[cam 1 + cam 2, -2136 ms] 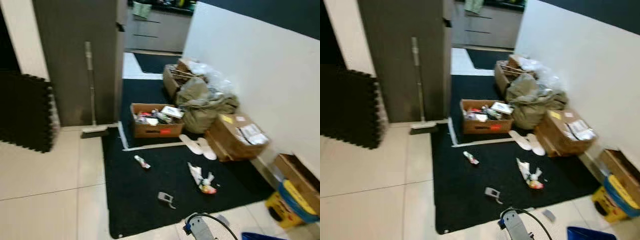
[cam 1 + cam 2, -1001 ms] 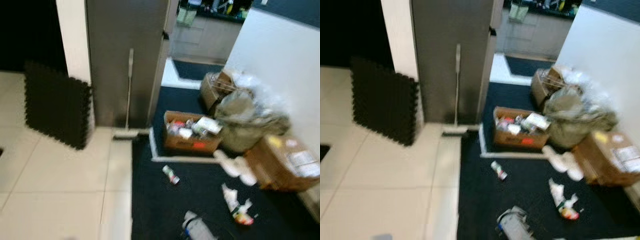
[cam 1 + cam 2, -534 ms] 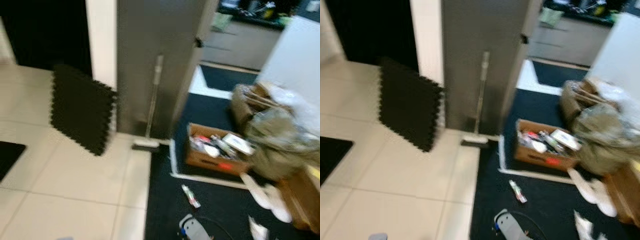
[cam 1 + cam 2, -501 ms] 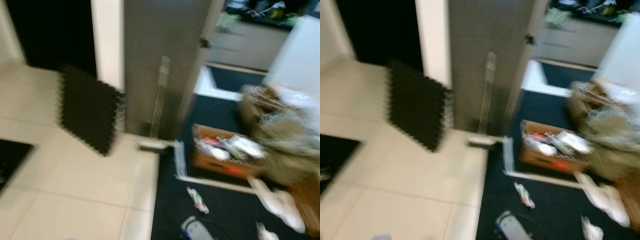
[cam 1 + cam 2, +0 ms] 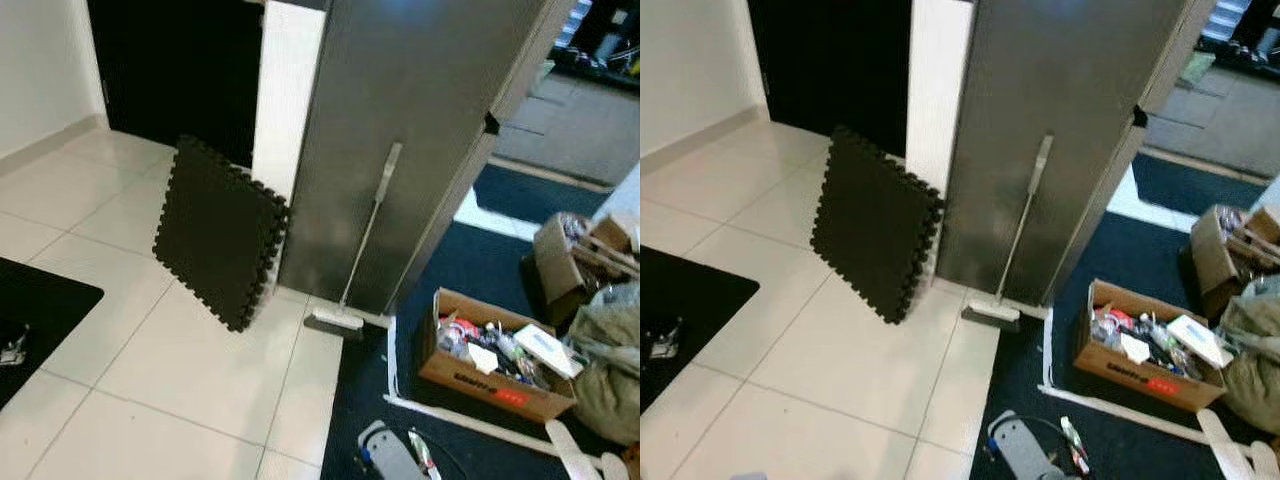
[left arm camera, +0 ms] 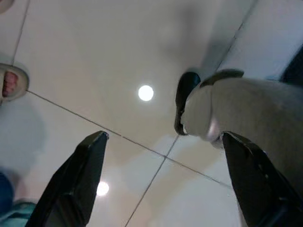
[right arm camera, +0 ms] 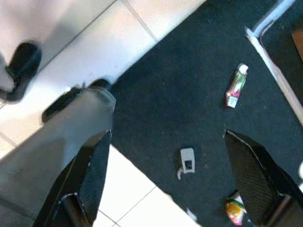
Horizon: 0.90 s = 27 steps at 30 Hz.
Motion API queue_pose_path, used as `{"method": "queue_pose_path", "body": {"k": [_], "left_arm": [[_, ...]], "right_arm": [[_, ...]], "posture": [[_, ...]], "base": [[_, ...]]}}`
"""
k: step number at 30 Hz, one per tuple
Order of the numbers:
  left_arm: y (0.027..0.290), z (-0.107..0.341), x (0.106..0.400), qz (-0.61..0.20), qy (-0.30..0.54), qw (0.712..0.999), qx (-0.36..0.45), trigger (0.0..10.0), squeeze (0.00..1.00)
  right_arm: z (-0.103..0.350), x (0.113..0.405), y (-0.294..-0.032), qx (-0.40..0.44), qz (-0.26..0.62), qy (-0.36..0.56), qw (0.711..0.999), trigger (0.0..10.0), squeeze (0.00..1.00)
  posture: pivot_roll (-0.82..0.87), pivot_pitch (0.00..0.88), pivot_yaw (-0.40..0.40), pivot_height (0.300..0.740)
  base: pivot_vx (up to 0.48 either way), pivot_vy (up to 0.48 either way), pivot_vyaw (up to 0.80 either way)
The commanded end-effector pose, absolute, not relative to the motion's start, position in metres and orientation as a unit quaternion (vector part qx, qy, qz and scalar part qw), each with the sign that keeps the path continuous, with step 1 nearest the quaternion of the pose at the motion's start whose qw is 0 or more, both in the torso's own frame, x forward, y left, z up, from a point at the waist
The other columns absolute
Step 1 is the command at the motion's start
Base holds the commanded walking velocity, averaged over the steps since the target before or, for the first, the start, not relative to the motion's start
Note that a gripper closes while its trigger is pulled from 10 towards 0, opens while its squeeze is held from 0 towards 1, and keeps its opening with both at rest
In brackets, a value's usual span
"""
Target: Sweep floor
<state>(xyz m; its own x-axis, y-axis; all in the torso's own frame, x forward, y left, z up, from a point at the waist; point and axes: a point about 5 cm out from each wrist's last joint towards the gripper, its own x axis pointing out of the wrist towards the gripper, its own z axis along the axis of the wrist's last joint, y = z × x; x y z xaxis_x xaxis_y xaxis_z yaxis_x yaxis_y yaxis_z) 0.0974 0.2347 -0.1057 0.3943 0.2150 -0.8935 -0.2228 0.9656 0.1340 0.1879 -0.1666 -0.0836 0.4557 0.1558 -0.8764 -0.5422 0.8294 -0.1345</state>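
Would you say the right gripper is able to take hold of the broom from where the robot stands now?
Probably not yet. The broom leans on the grey cabinet some way ahead, while the right gripper hangs open over the black mat. Nothing seems to block the way.

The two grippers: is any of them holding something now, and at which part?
Nothing is held. The left gripper and the right gripper both hang open above the floor. The broom leans untouched against the grey cabinet.
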Motion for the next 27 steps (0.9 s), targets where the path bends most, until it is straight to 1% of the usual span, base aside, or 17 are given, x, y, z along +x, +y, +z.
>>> {"method": "queue_pose_path", "body": {"k": [1, 8, 10, 11, 12, 13, 16, 17, 18, 22, 27], "left_arm": [[0.224, -0.109, 0.096, 0.113, 0.542, 0.833, -0.006, 10.0, 0.00], [0.223, -0.109, 0.097, 0.110, 0.542, 0.833, -0.005, 10.0, 0.00], [0.223, -0.109, 0.097, 0.110, 0.542, 0.833, -0.005, 10.0, 0.00], [0.223, -0.109, 0.097, 0.110, 0.542, 0.833, -0.005, 10.0, 0.00], [0.223, -0.109, 0.097, 0.110, 0.542, 0.833, -0.006, 10.0, 0.00], [0.223, -0.109, 0.097, 0.110, 0.542, 0.833, -0.006, 10.0, 0.00], [0.222, -0.109, 0.098, 0.109, 0.542, 0.833, -0.006, 10.0, 0.00], [0.222, -0.109, 0.098, 0.109, 0.542, 0.833, -0.006, 10.0, 0.00], [0.222, -0.109, 0.098, 0.109, 0.542, 0.833, -0.006, 10.0, 0.00], [0.221, -0.109, 0.098, 0.109, 0.542, 0.833, -0.007, 10.0, 0.00], [0.222, -0.109, 0.097, 0.109, 0.543, 0.833, -0.007, 10.0, 0.00]], "right_arm": [[-0.082, 0.192, -0.169, -0.195, 0.197, 0.476, 0.835, 10.0, 0.00], [-0.077, 0.200, -0.158, -0.182, 0.221, 0.456, 0.843, 10.0, 0.00], [-0.073, 0.207, -0.151, -0.159, 0.225, 0.442, 0.854, 10.0, 0.00], [-0.073, 0.207, -0.151, -0.159, 0.225, 0.442, 0.854, 10.0, 0.00], [-0.070, 0.213, -0.146, -0.145, 0.232, 0.431, 0.860, 10.0, 0.00], [-0.070, 0.213, -0.146, -0.145, 0.232, 0.431, 0.860, 10.0, 0.00], [-0.057, 0.232, -0.131, -0.117, 0.246, 0.393, 0.878, 10.0, 0.00], [-0.057, 0.232, -0.131, -0.117, 0.246, 0.393, 0.878, 10.0, 0.00], [-0.050, 0.242, -0.126, -0.100, 0.243, 0.378, 0.888, 10.0, 0.00], [-0.045, 0.248, -0.122, -0.093, 0.243, 0.369, 0.892, 10.0, 0.00], [-0.037, 0.257, -0.113, -0.084, 0.253, 0.349, 0.898, 10.0, 0.00]], "posture": [[0.18, 0.000, -0.187, 0.740], [0.19, 0.000, -0.190, 0.740], [0.19, 0.000, -0.193, 0.740], [0.19, 0.000, -0.193, 0.740], [0.19, 0.000, -0.193, 0.740], [0.19, 0.000, -0.193, 0.740], [0.19, 0.000, -0.193, 0.740], [0.19, 0.000, -0.193, 0.740], [0.19, 0.000, -0.193, 0.740], [0.19, 0.000, -0.192, 0.740], [0.19, 0.000, -0.193, 0.740]], "base": [[0.311, 0.000, -0.80], [0.314, 0.000, -0.07], [0.315, 0.000, 0.00], [0.315, 0.000, 0.00], [0.315, 0.000, 0.00], [0.315, 0.000, 0.00], [0.312, 0.000, 0.00], [0.311, 0.000, 0.00], [0.311, 0.000, 0.00], [0.311, 0.000, 0.00], [0.311, 0.000, -0.80]]}}
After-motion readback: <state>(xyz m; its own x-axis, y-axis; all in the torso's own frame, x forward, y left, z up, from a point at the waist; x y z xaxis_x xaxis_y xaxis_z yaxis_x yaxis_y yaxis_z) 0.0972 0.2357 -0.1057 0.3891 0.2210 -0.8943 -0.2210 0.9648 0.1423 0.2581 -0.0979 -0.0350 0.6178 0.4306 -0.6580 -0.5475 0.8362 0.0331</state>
